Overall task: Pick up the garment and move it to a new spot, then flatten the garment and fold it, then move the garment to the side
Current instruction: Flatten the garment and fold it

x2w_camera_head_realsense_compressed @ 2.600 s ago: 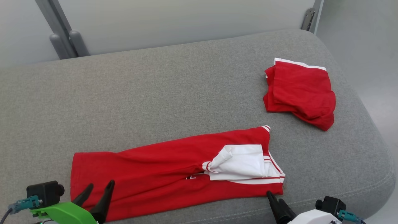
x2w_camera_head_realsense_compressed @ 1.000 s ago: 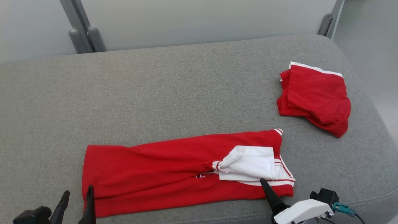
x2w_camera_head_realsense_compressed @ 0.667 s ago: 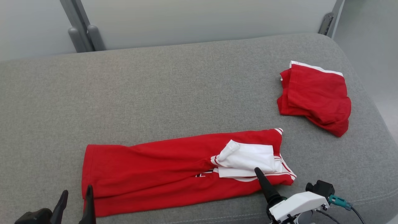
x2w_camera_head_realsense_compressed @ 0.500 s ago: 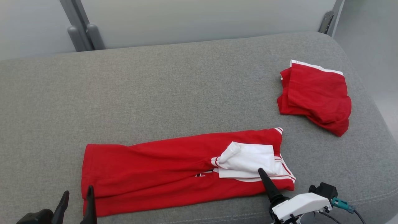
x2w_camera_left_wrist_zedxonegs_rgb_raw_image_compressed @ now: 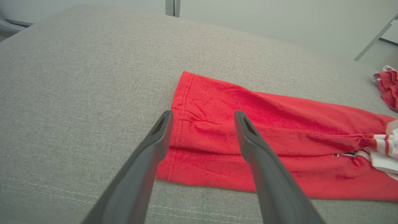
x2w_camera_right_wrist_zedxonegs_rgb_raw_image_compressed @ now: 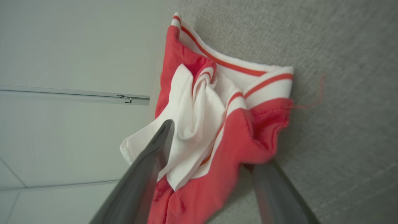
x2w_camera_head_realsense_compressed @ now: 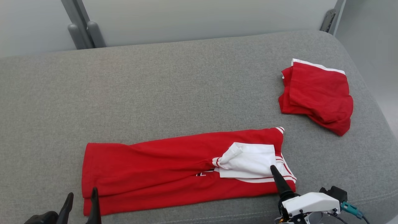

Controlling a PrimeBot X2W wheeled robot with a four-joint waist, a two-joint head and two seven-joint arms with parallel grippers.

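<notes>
The garment is a red shirt lying as a long strip near the grey cushion's front edge, with a white striped sleeve bunched on its right end. My left gripper is open at the strip's left hem; in the left wrist view the left gripper hovers over the garment. My right gripper is at the near right corner. In the right wrist view the right gripper is open and straddles the garment: one finger lies over the white sleeve, while the other's tip is hidden under the red edge.
A second red garment lies folded at the cushion's far right. The grey cushion rounds off at the right and has a seam along its front edge. Grey posts stand behind it at the back left.
My right gripper has slid rightward along the garment's near edge to its right corner, nudging the sleeve end slightly. The left gripper has moved leftward. The camera shifted a little.
</notes>
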